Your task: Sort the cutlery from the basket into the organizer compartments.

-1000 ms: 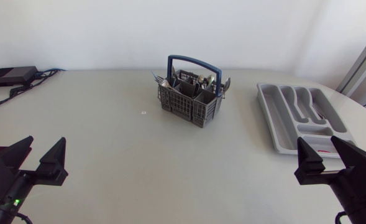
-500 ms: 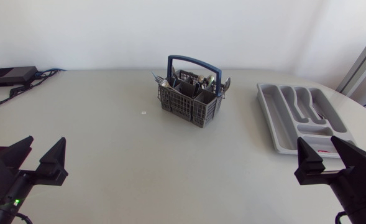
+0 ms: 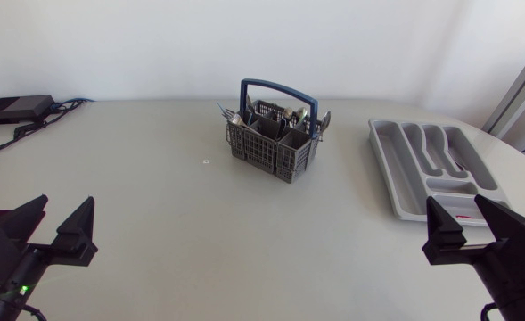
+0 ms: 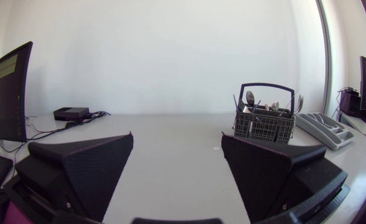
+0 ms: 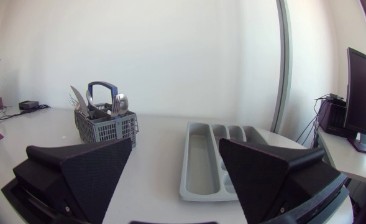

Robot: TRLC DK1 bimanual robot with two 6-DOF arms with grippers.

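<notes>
1. The left gripper (image 3: 64,212) is seen with its two black wedge fingers spread wide apart. Nothing is held between them.
2. The right gripper (image 3: 456,212) is likewise spread open and empty.
3. The grey slotted plastic cutlery basket with a blue hoop handle (image 3: 273,144) is found well ahead of both grippers. It is off toward the right finger of the left gripper (image 4: 176,137) and beyond the left finger of the right gripper (image 5: 175,142).
4. Metal spoons and forks (image 3: 275,114) are packed upright in the basket, handles and heads mixed. Single pieces cannot be told apart.
5. The light grey plastic organizer tray with long compartments (image 3: 394,174) lies near the right gripper, just ahead of its fingers (image 5: 201,163). It is well apart from the left gripper. Only a thin piece of cutlery is made out in it, so sorting is judged barely started, if at all.
6. Risk: two pieces could be pinched at once, since the cutlery is crowded.
7. Risk: the basket could be dragged or tipped if a piece snags in the slots, as it is not braced.
8. Risk: the hoop handle could be struck on a straight-down approach.
9. Risk: the arms could collide if the basket is reached for by both.
</notes>
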